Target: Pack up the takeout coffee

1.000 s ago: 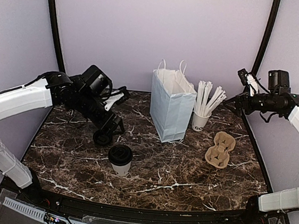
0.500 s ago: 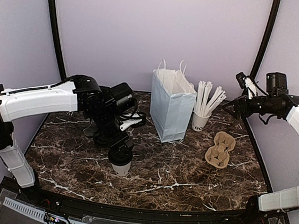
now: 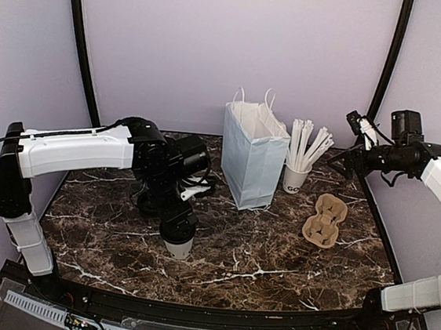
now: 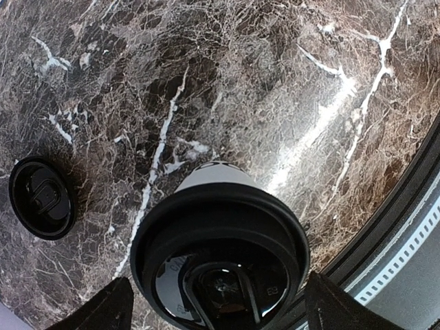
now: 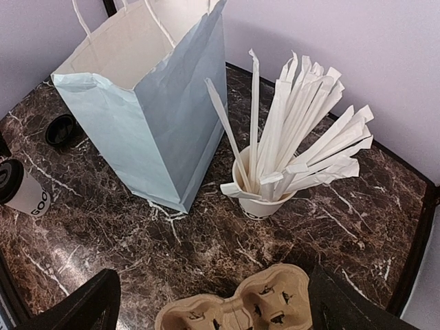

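- Your left gripper (image 3: 176,223) hung directly over the takeout coffee (image 3: 179,246), pointing down at its black lid.
- In the left wrist view, the left gripper (image 4: 220,313) had its fingers (image 4: 96,313) spread wide, one at each side of the lid, with marble visible between each finger and the cup. Nothing was clamped.
- The takeout coffee (image 4: 220,254) stood upright on the marble table (image 3: 274,257), lid on, at about 7 o'clock from the white paper bag (image 3: 253,157) and well apart from it. It was outside the bag.
- A loose black lid (image 4: 41,198) lay flat on the marble at about 9 o'clock from the cup in the left wrist view, separate from it.
- Your right gripper (image 3: 347,159) was held in the air at about 2 o'clock from the cup of white sticks (image 3: 296,177). Its fingers (image 5: 82,309) stood far apart and held nothing.
- The bag stood upright with its mouth open; you could see part of its inside from the top view.
- The cup of sticks stood just beside the bag at its 3 o'clock.
- The brown pulp carrier (image 3: 325,219) lay at about 5 o'clock from the stick cup, apart from it.
- From the right wrist view, the takeout coffee (image 5: 20,189) showed at 8 o'clock from the bag (image 5: 158,117).
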Robot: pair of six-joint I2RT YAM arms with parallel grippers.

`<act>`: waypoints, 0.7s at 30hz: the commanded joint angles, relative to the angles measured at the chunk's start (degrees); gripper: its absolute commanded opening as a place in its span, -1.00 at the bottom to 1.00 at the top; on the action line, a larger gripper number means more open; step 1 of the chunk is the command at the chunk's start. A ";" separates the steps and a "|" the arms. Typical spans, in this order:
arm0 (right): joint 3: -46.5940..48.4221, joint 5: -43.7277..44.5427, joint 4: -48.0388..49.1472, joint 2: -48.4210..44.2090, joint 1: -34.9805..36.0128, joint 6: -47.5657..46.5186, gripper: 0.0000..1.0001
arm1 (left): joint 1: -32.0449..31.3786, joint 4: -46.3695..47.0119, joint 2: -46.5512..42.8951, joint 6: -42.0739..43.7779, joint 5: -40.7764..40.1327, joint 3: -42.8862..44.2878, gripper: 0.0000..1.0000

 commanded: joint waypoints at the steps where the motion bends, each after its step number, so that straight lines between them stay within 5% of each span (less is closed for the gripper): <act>1: -0.50 -0.67 0.89 -1.12 -0.30 -0.55 0.93 | -0.25 -1.56 0.35 -0.65 0.13 1.69 0.73; 21: -0.59 -0.79 1.06 -0.56 -0.33 -0.64 0.92 | -0.32 -3.19 1.67 -1.13 2.66 1.92 0.35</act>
